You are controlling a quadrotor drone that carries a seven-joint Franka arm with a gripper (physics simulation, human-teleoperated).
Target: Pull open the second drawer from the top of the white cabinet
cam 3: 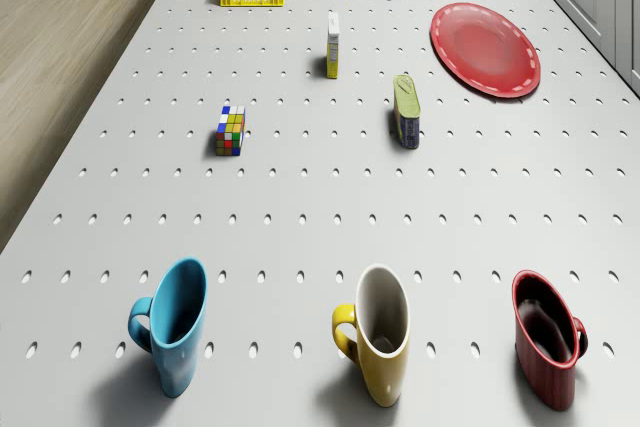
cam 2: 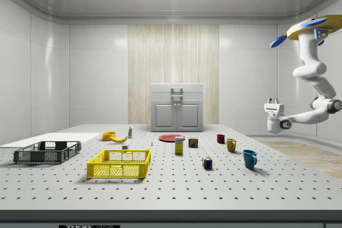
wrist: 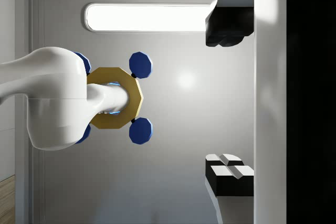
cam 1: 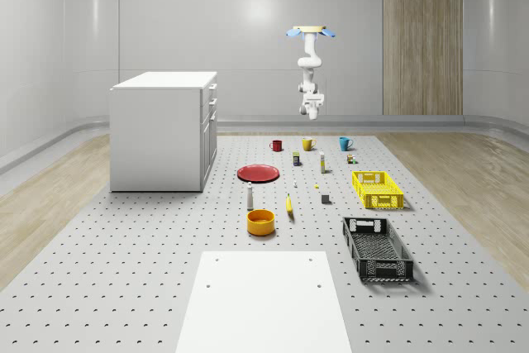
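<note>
The white cabinet (cam 1: 161,130) stands at the whole-scene view's left on the perforated table, its drawers stacked on the face toward the table's middle. In the side view the cabinet (cam 2: 177,108) sits at the back, and its second drawer (cam 2: 177,96) is closed. The drone (cam 1: 311,32) hovers high over the table's far end, beyond the row of mugs and well away from the cabinet. Its arm hangs down and curls so that the gripper (cam 2: 273,101) points upward. In the wrist view the gripper (wrist: 227,98) is open and empty, facing the drone (wrist: 113,98) and the ceiling.
A blue mug (cam 3: 170,322), a yellow mug (cam 3: 378,332) and a red mug (cam 3: 545,337) stand below the drone. A red plate (cam 1: 259,173), yellow basket (cam 1: 377,188), black basket (cam 1: 377,247), orange bowl (cam 1: 260,221), Rubik's cube (cam 3: 230,130) and small boxes lie about.
</note>
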